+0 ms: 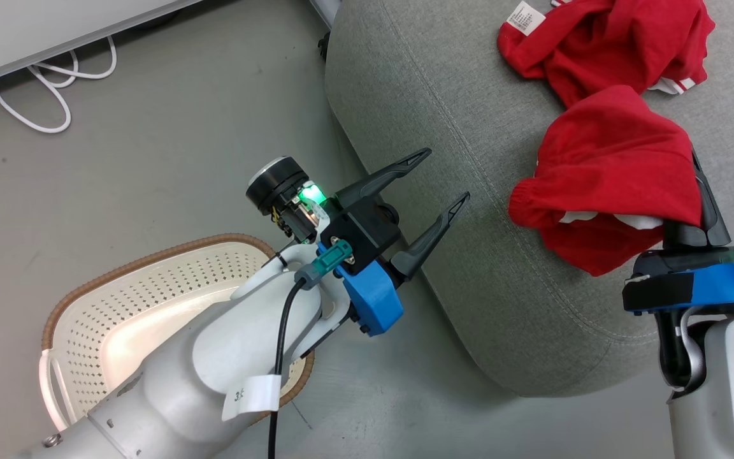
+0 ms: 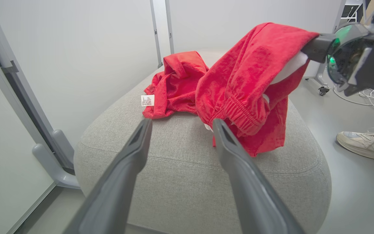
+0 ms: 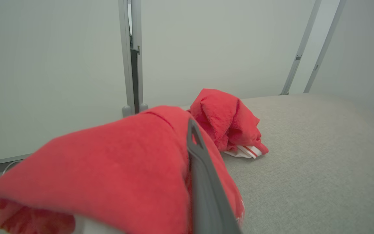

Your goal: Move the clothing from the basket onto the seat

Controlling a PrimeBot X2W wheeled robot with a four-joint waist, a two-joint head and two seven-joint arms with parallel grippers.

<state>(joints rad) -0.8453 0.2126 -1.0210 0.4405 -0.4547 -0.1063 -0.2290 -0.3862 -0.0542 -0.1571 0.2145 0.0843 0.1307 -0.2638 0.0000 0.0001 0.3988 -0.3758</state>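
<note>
On the grey floor at 7 o'clock in the head view, one basket sits half hidden under the forearm of the left hand, which is spread wide and empty at the edge of the one seat. At 4 o'clock the right hand is clamped on one red garment, which hides its tips above the seat. The second garment lies on the seat at 1 o'clock, cut off by the top edge.
</note>
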